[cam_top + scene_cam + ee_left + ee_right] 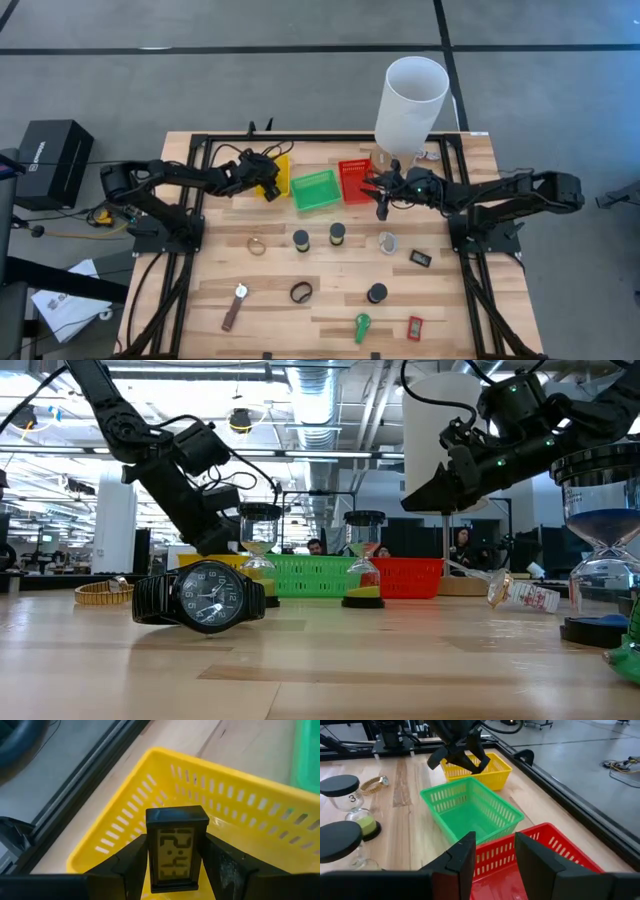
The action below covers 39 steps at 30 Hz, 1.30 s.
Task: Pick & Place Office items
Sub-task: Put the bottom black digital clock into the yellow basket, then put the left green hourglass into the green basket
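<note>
My left gripper (175,870) is shut on a small black digital clock (176,847) above the yellow tray (125,835). In the high view it hangs at the yellow tray's (282,165) near side. My right gripper (492,857) is open and empty, with its fingers over the red tray (555,855). The green tray (315,188) sits between the two. Loose items rest on the table: a gold watch (257,243), sand timers (301,240) (337,234) (388,242) (377,293), a black clock (420,258), a black watch (301,292), a brown-strap watch (235,305), a green clip (362,325) and a red rectangle (415,327). My left gripper pinches the black clock between its two fingers by its long side edges (149,855), at the lower half of the case. The display faces the wrist camera. The clock is lifted clear, above the yellow tray's inside.
A tall white cylinder (410,95) stands at the far edge behind the red tray. Dark frame rails (200,150) run along the table's sides. In the low view the black watch (200,597) lies nearest and a large sand timer (605,550) stands at the right.
</note>
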Tool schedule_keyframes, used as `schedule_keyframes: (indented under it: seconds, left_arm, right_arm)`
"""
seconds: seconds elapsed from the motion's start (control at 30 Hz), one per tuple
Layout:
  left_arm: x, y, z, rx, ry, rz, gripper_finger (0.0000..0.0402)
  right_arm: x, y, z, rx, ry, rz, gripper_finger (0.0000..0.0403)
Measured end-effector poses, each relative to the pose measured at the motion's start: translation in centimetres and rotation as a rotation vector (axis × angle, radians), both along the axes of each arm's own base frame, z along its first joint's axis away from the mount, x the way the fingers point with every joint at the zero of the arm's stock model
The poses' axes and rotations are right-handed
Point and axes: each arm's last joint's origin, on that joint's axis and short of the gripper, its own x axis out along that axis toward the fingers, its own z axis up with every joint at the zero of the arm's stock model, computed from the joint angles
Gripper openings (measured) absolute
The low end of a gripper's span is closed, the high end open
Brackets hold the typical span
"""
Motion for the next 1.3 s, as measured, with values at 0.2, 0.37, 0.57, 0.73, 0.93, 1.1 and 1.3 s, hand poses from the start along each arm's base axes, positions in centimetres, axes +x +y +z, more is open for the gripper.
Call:
schedule_keyframes:
  seconds: [0.2, 0.37, 0.57, 0.73, 0.93, 1.1, 1.3]
  left_arm:
    - [0.0, 0.0, 0.5, 0.013, -0.027, 0.001, 0.0177]
    - [0.0, 0.0, 0.6, 0.013, -0.03, 0.004, 0.0209]
    - [0.1, 0.1, 0.7, 0.017, -0.046, 0.007, 0.0246]
    - [0.2, 0.1, 0.8, 0.027, -0.065, 0.003, 0.0254]
    - [0.3, 0.0, 1.4, 0.04, -0.09, 0.001, 0.0255]
    - [0.3, -0.9, 3.6, 0.081, -0.176, -0.031, 0.0255]
    - [0.0, -3.2, 7.1, 0.114, -0.335, -0.146, 0.0255]
  right_arm:
    - [0.0, 0.1, -0.2, 0.031, 0.01, -0.005, 0.0127]
    - [0.2, 0.0, 0.3, -0.047, -0.001, 0.015, 0.0127]
    - [1.1, -0.3, 2.1, -0.084, -0.053, 0.021, 0.0127]
    - [1.7, -0.2, 3.1, -0.093, -0.088, 0.026, 0.0148]
    - [1.8, 0.3, 2.9, -0.087, -0.068, 0.05, 0.0207]
    - [1.8, 0.3, 2.8, -0.083, -0.055, 0.05, 0.0236]
    - [1.7, 0.4, 2.6, -0.063, -0.035, 0.05, 0.0239]
